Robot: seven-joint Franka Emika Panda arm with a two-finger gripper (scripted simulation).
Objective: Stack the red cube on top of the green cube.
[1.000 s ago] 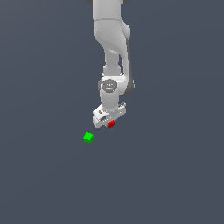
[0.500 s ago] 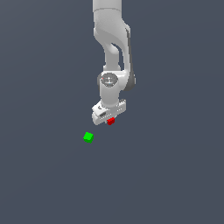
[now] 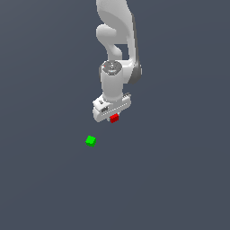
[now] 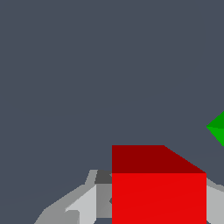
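Note:
The red cube (image 3: 114,118) sits between the fingers of my white gripper (image 3: 113,119), which is shut on it and holds it above the grey floor. In the wrist view the red cube (image 4: 158,192) fills the space between the two grey fingertips (image 4: 85,204). The green cube (image 3: 90,140) lies on the floor, apart from the gripper, lower and toward the exterior view's left. In the wrist view only a corner of the green cube (image 4: 217,127) shows at the picture's edge.
A plain dark grey floor (image 3: 170,179) spreads all around. The white arm (image 3: 117,40) rises above the gripper.
The gripper has risen with the red cube held in it, moving away from the floor. The green cube has not moved.

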